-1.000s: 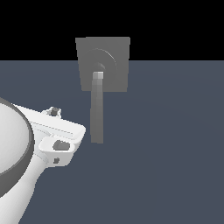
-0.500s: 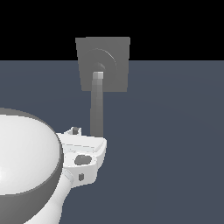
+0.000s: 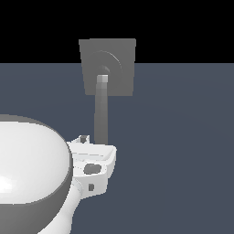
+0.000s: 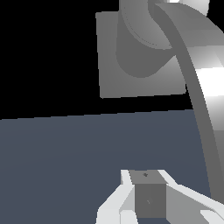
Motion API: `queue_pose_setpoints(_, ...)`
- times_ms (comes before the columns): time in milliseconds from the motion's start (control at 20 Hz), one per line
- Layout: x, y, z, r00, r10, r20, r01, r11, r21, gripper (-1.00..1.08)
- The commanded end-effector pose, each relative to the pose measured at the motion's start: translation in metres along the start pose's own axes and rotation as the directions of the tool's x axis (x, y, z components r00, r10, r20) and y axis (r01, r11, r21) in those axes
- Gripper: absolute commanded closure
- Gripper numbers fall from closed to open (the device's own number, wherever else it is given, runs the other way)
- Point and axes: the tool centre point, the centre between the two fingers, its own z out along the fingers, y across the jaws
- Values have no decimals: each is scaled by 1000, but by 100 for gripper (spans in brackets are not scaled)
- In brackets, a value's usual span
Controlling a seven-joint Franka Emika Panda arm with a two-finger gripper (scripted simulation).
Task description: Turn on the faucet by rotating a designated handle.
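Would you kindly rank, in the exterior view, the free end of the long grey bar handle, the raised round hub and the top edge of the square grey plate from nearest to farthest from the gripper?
1. Free end of the long grey bar handle: just above the white gripper.
2. Raised round hub: higher up, where the bar joins.
3. Top edge of the square grey faucet plate: highest in the picture, farthest.
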Motion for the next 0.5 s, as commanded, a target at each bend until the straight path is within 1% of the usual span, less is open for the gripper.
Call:
queue_pose_setpoints(0, 1, 8, 0, 1000, 0, 0, 0, 1000, -1, 108)
queue_pose_setpoints(450, 3, 41, 0, 1000, -1, 1, 1, 1000, -1, 108)
